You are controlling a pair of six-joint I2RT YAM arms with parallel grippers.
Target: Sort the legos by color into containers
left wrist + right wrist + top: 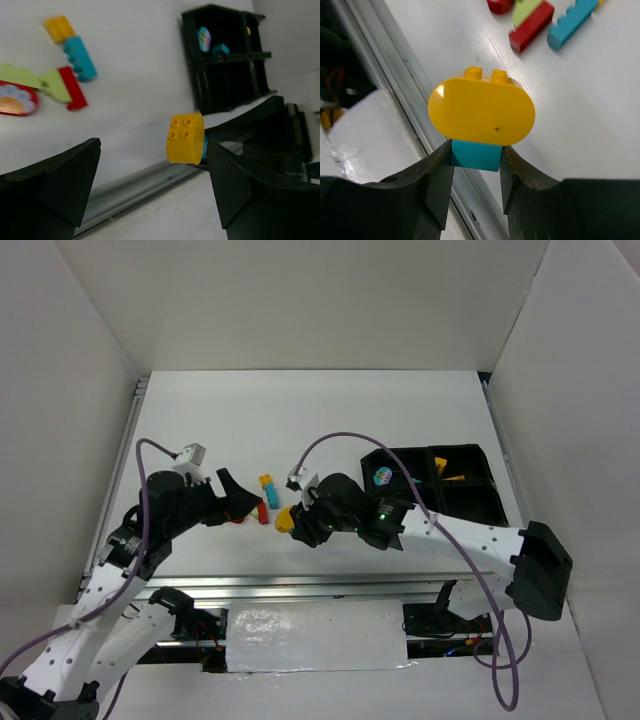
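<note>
left tool (152, 152): spread wide, empty | right tool (476, 159): clamped on cyan brick (476, 154) with rounded yellow brick (481, 111) attached

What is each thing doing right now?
left gripper: jaws open, empty.
right gripper: jaws shut on cyan brick.
cyan brick: pinched between the jaws.
yellow brick: stuck on the cyan brick.
tray: blue pieces in one compartment, yellow piece in another.
loose bricks: lying on the table, unsorted.
</note>
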